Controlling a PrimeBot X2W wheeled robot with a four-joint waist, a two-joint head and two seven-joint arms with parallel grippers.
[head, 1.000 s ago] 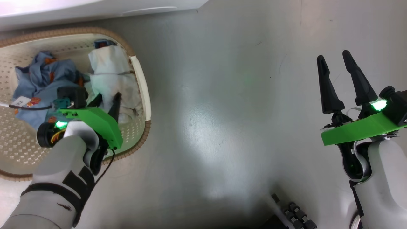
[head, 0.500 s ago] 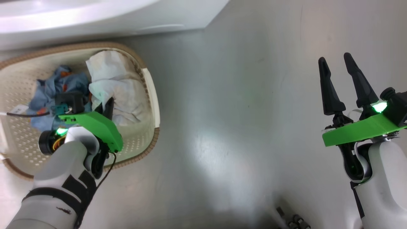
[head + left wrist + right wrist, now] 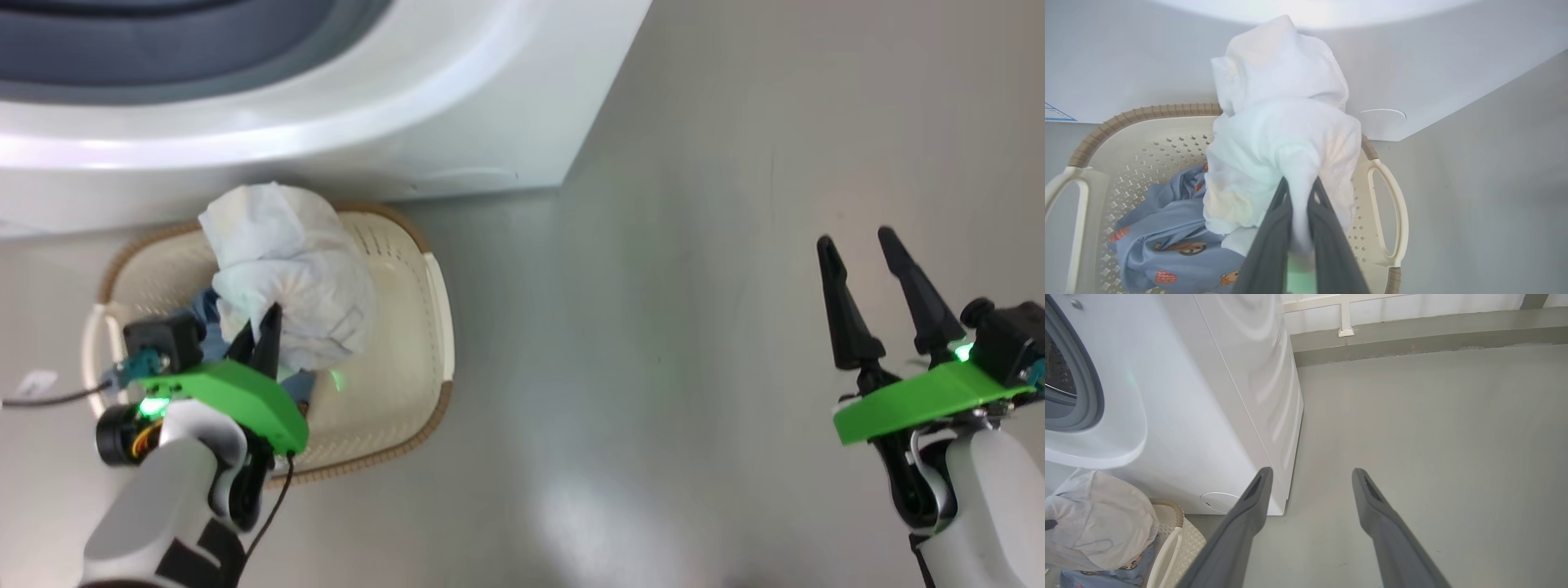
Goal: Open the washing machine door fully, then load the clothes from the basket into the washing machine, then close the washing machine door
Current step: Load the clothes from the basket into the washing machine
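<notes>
Left: my left gripper (image 3: 263, 327) is pinched almost closed on a fold of the white garment (image 3: 286, 278), which bunches up over the basket (image 3: 439, 327). The blue printed garment (image 3: 1163, 228) lies in the basket beneath it. The basket sits on the floor (image 3: 694, 367), just in front of the washing machine (image 3: 408, 122); its grey gasket (image 3: 163, 49) is visible. Right: my right gripper (image 3: 855, 238) hovers over the floor, fingers spread wide, holding nothing.

The basket (image 3: 412, 347) stands before the washing machine (image 3: 457, 106) — clothes (image 3: 286, 278) in it (one above the other).
</notes>
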